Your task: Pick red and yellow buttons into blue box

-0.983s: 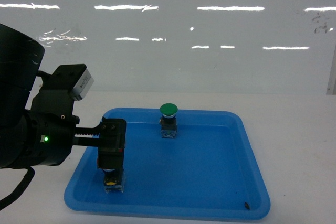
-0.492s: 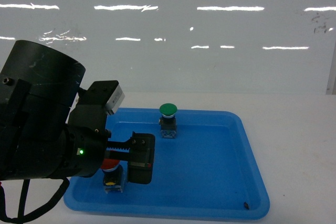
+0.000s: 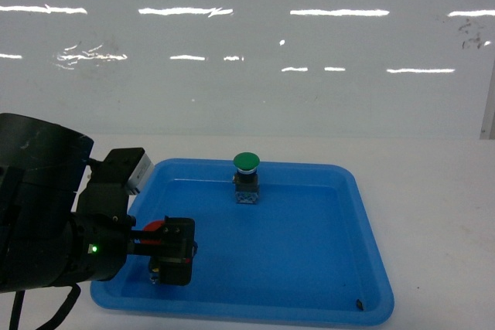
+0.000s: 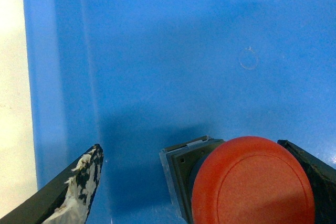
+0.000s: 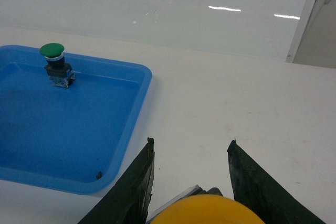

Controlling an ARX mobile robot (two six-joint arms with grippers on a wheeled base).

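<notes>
In the head view, a shallow blue tray (image 3: 309, 260) is seen on a white table (image 3: 441, 214) before a glossy white wall (image 3: 247, 44).

In the left wrist view, the red button (image 4: 252, 182) is straddled by the left gripper (image 4: 205, 182), jaws parted.

In the right wrist view, the yellow button (image 5: 207, 211) is clasped by the right gripper (image 5: 190, 182) above the table.

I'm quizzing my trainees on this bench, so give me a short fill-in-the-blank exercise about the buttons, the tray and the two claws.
1. The button standing untouched at the far side of the blue tray has a ____ cap.
2. The left claw is open around the button with the ____ cap.
3. In the right wrist view, the right claw has a ____ button cap between its fingers.
4. The red button rests on the floor of the ____.

Missing words: green; red; yellow; blue tray
</notes>
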